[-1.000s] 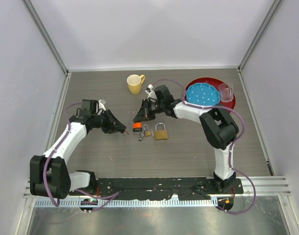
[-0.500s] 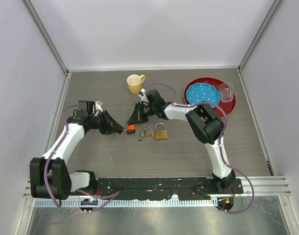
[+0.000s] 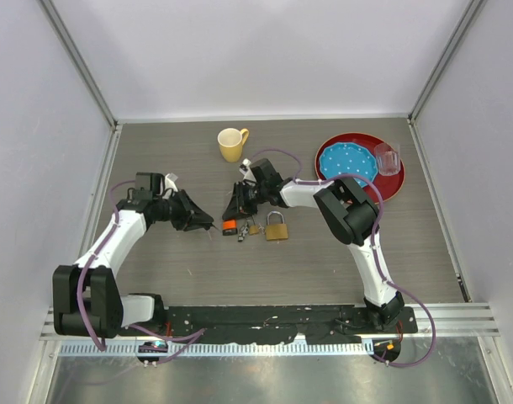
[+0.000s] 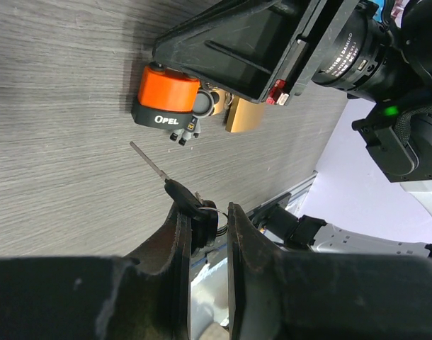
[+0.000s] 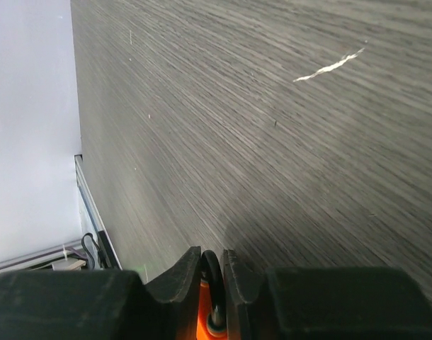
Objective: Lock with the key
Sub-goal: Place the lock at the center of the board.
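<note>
My left gripper pinches the key by its head, so the blade juts free toward the orange padlock, mid-table at its 3 o'clock from above. My right gripper is opening around that padlock, I judge to let it go

Read "OPEL" in white capitals on the black lower band of the orange padlock, just ahead of the left gripper and past the tip of the key pinched in it. Made out a ring of small white print on the black lens barrel, farther ahead and off to the right of that gripper; too small and tilted to read with confidence. Found no other legible marking.
</note>
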`<state>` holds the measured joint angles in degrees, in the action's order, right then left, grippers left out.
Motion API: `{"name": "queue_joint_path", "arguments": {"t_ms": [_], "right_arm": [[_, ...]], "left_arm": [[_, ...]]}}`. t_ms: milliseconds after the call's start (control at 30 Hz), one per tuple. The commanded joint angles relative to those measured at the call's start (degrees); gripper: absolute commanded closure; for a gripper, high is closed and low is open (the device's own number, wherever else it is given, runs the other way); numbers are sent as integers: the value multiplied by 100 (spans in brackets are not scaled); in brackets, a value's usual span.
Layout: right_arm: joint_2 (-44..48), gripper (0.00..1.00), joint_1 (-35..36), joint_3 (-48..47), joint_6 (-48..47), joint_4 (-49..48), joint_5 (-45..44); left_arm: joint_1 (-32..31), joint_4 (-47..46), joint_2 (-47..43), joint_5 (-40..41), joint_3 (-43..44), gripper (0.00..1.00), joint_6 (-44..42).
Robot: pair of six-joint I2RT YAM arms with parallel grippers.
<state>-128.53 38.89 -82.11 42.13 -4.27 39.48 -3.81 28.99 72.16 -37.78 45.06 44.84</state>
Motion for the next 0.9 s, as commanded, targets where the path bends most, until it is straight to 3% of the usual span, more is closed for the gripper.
{"name": "queue_joint_path", "arguments": {"t_ms": [0,300,600,867], "right_arm": [[161,73,30,-166,-328,75,-46],[390,57,13,-227,-688,699,-503],[583,36,-154,-850,-899,1798,-1390],[1321,25,-584,-1193,-943,2097,-1338]], "left_arm": [[30,-236,44,-212,-41,100,34],[30,-315,193,-212,-32,100,16],[30,150,360,77,240,100,-405],[12,546,615,394,627,100,-827]]}}
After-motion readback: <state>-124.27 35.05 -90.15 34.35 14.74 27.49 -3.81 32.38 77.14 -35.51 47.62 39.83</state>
